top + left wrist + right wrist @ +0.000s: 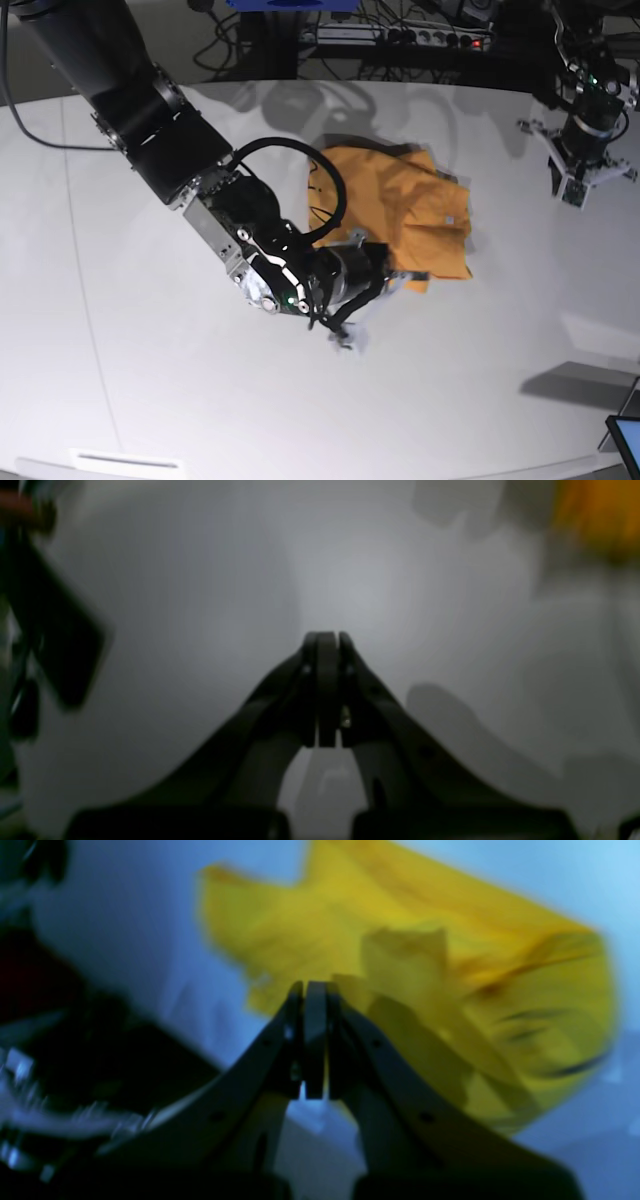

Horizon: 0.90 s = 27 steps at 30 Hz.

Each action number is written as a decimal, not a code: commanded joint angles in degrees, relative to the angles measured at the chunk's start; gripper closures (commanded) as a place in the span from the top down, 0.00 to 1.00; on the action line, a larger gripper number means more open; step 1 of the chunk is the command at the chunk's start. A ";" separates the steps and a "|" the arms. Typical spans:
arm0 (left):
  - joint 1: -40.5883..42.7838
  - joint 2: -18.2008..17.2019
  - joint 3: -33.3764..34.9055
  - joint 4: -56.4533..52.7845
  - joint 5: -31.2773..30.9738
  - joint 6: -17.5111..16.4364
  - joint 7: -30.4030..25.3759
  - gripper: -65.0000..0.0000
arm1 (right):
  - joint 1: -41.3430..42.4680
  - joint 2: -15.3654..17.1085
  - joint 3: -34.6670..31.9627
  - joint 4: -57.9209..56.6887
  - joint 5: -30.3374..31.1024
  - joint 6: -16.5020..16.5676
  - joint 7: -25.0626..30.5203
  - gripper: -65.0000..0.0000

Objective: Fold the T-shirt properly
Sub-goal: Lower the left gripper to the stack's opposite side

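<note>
In the left wrist view, the left gripper (327, 640) has its fingers pressed together with nothing between them, over a bare pale table (200, 605). The table looks smooth and matte. Only a blurred orange corner of the T-shirt (595, 515) shows at the top right, well apart from the fingers.

In the right wrist view, the right gripper (315, 990) is also closed tight and empty, its dark, tapering fingers meeting at the tips. The T-shirt (425, 970) lies just beyond them, thin, soft and rumpled, with a loose flap and dark curved lines near one end. The picture is smeared, so finer weave cannot be made out.

In the base view, the T-shirt (400, 205) sits near the middle of the table (150, 400) as a bunched, uneven heap with a small white tag showing. The right gripper (345, 325) hangs just beside its near edge; the left gripper (578, 185) stands far off.

The risk, as I judge it: the cloth is crumpled, so a pinch may catch several layers or miss the edge, and a dragged heap would fold crooked. A closed gripper pushed in would only shove the cloth.
</note>
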 commanded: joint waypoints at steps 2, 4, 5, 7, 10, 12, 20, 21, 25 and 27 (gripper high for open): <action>-2.10 -0.60 -0.20 0.73 -0.14 0.60 -0.49 0.00 | 0.88 -0.22 0.61 1.88 -0.06 0.26 -0.56 0.00; -3.86 0.28 -0.11 1.08 -0.05 0.60 -0.49 0.00 | -0.08 0.48 2.90 2.93 0.02 -1.15 -1.35 0.00; -5.00 0.63 0.06 1.17 -0.05 0.60 -0.49 0.00 | -0.61 0.57 4.04 3.55 0.20 -2.29 -1.62 0.00; -7.02 1.51 0.15 1.17 -0.05 0.60 -0.49 0.00 | -1.76 0.75 6.33 4.87 0.20 -4.31 -3.02 0.00; -9.31 2.57 1.65 1.70 -0.14 0.60 -0.49 0.00 | -2.63 1.27 8.17 6.10 0.11 -4.84 -4.69 0.00; -10.01 2.83 4.02 1.96 -0.14 0.60 -0.49 0.00 | -2.81 2.06 8.17 6.10 0.11 -4.84 -4.43 0.00; -14.67 5.56 11.14 1.43 0.12 0.60 -0.58 0.00 | -4.74 2.24 8.53 6.10 -0.06 -4.84 -4.34 0.00; -15.37 5.91 11.14 1.08 0.39 0.60 -0.49 0.00 | -4.83 2.24 8.53 6.10 -0.06 -4.84 -4.34 0.00; -16.52 6.44 11.14 -1.73 0.56 0.60 -0.49 0.00 | -5.89 2.24 8.53 6.19 -0.06 -4.84 -4.34 0.00; -17.40 6.35 11.14 -4.02 0.47 0.60 -0.49 0.00 | -6.41 2.24 8.53 6.19 -0.06 -4.84 -4.34 0.00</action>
